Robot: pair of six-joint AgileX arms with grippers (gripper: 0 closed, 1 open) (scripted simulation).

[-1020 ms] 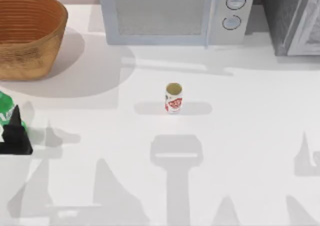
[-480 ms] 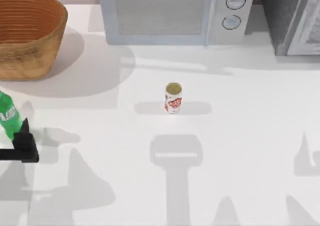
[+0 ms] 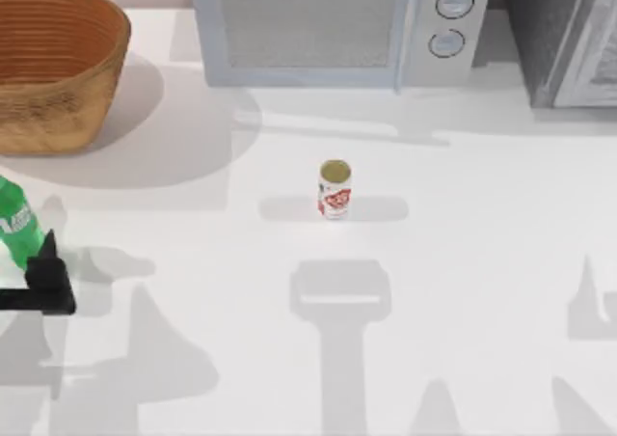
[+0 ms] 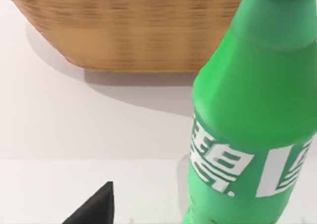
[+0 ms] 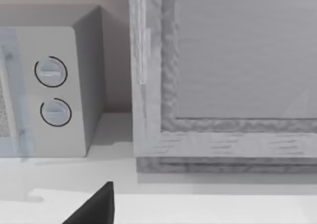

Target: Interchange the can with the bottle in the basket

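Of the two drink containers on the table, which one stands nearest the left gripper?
The green bottle, right beside the left gripper at the table's left edge; the can stands mid-table.

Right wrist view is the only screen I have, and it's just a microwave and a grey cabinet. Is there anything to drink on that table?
Observer: Yes. Seen from above, a white and red can stands upright near the middle of the table.
Operator: Only that?
Observer: No, a green bottle stands at the table's left edge, with the left end effector close beside it.
Operator: Is the bottle inside anything?
Observer: No. It stands on the bare tabletop, in front of a wicker basket that sits at the back left.
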